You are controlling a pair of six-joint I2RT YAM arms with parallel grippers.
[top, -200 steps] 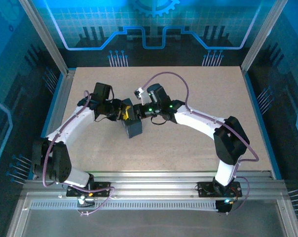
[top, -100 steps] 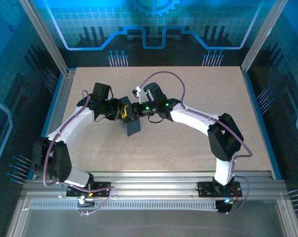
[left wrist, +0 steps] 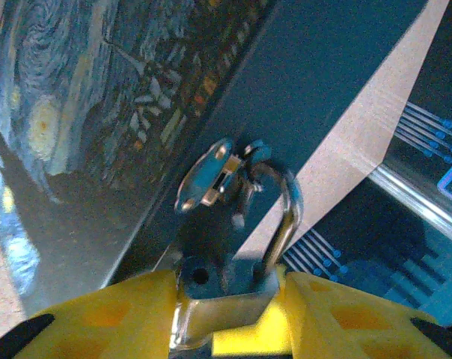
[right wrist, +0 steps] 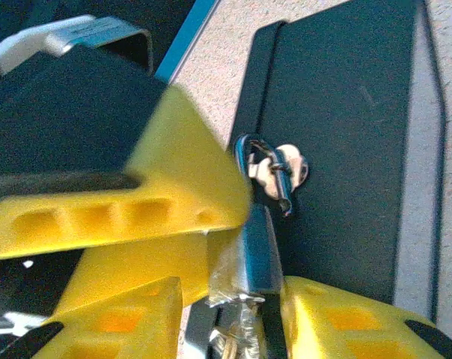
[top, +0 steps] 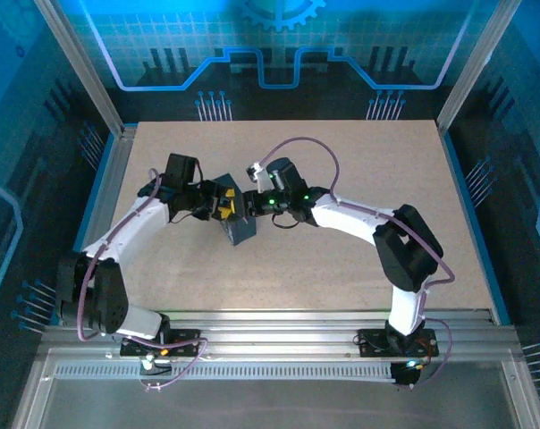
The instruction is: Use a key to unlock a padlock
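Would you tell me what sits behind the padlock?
The blue tin box and its silver latch, hooked by the shackle. The left gripper's yellow fingers hide the padlock's underside.

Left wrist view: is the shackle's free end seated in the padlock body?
No, the shackle has its short leg hanging free above the empty hole in the padlock body.

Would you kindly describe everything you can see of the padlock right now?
The padlock is small, silvery metal with a thin curved shackle. The shackle looks open: one leg sits in the body, the free end hooks through the hasp on the dark blue box, and an empty hole shows on the body's top. Its body sits between the left gripper's yellow fingers.
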